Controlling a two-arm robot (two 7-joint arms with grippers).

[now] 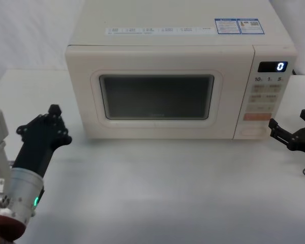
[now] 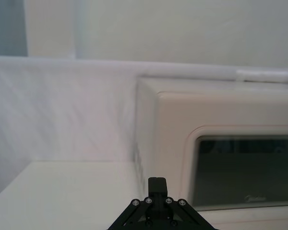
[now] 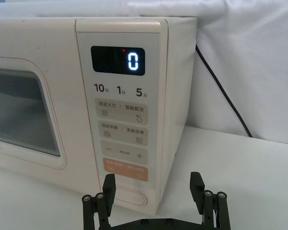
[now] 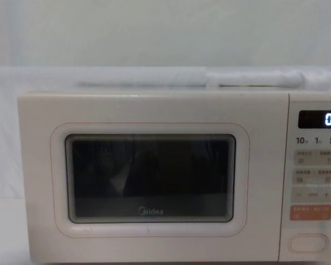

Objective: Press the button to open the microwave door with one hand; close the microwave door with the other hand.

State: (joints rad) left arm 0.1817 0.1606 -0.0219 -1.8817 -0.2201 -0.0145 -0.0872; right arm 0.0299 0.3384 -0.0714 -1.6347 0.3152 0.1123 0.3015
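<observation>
**Mia:** Is anything done yet?

**Tom:** Yes. The microwave door (image 1: pixel 157 96) is shut flat against the microwave (image 1: pixel 178 30). The button has been pushed, and both jobs are done, I think: push to open, then shut it with the other hand.

**Mia:** Start on the left. What's there?

**Tom:** The left gripper (image 1: pixel 54 114) hangs over the table (image 1: pixel 157 193), just off the door's left edge. It is near the box but not touching it. It holds nothing, and its black fingers look pressed together (from its own camera I see just one black tip, so I'd call it clenched).

**Mia:** And in the middle?

**Tom:** The dark window with the little Midea logo (image 4: pixel 151 211). Nothing sits in front of the door.

**Mia:** Then the right?

**Tom:** The panel with the glowing display (image 3: pixel 118 61) showing 0. Under it are small keys, then the orange key (image 3: pixel 126 169), and at the very bottom the big pale button.

**Mia:** Is a hand close to it?

**Tom:** Yes, the right gripper (image 3: pixel 153 184) is just beside it, fingers spread wide, empty, not touching. A black cord (image 3: pixel 221 91) runs down behind the box, out of the way.
</observation>
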